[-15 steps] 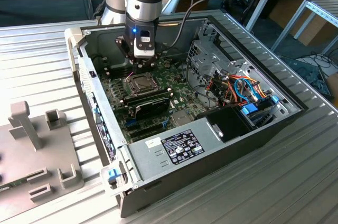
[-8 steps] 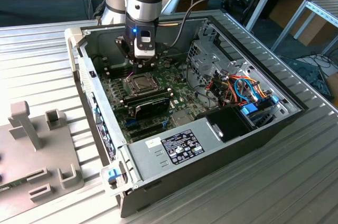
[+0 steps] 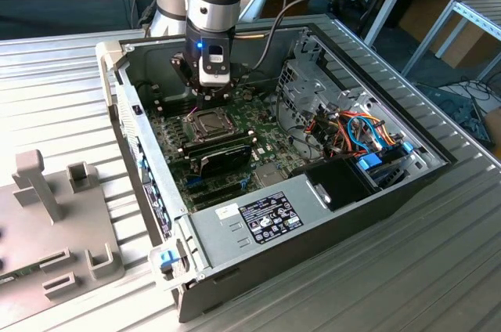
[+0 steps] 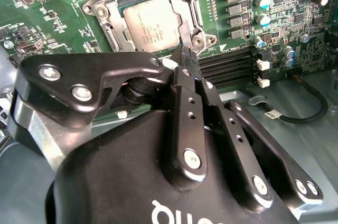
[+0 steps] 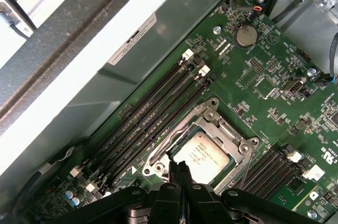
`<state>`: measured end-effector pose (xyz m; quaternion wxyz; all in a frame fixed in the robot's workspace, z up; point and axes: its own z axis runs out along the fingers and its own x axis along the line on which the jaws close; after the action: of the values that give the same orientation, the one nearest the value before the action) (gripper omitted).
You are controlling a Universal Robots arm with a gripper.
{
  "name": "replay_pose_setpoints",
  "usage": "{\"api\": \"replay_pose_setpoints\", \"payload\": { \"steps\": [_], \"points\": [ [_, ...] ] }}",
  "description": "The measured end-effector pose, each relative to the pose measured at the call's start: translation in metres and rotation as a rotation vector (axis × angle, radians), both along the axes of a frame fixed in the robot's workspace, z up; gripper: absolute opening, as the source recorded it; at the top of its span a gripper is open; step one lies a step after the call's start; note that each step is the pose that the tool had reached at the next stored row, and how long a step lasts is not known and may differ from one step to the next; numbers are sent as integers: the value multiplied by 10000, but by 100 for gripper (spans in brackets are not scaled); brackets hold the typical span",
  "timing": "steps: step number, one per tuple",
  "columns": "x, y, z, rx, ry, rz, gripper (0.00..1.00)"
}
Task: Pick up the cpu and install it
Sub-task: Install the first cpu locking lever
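Note:
The cpu is a flat silver-grey square lying inside the motherboard socket, whose metal frame surrounds it. It also shows in the first wrist view, cpu, and in the exterior view, cpu. My gripper hangs just above the board at the socket's edge beside the chip. Its black fingertips are pressed together with nothing between them. In the first wrist view the gripper tips sit over the socket frame's corner. The exterior view has the gripper inside the open computer case, above the socket.
Empty memory slots run alongside the socket. A black part, the power supply, a drive cage and coloured cables crowd the case. The case wall stands on the exterior view's left, with a grey fixture beyond it.

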<state>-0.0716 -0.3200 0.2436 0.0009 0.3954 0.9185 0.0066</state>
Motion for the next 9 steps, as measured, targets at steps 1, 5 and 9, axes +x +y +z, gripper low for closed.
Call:
{"api": "replay_pose_setpoints", "payload": {
  "steps": [1,5,9],
  "points": [
    [0,0,0,0,0,55,11],
    [0,15,-4,-3,0,336,11],
    [0,35,-13,-6,0,833,11]
  ]
}}
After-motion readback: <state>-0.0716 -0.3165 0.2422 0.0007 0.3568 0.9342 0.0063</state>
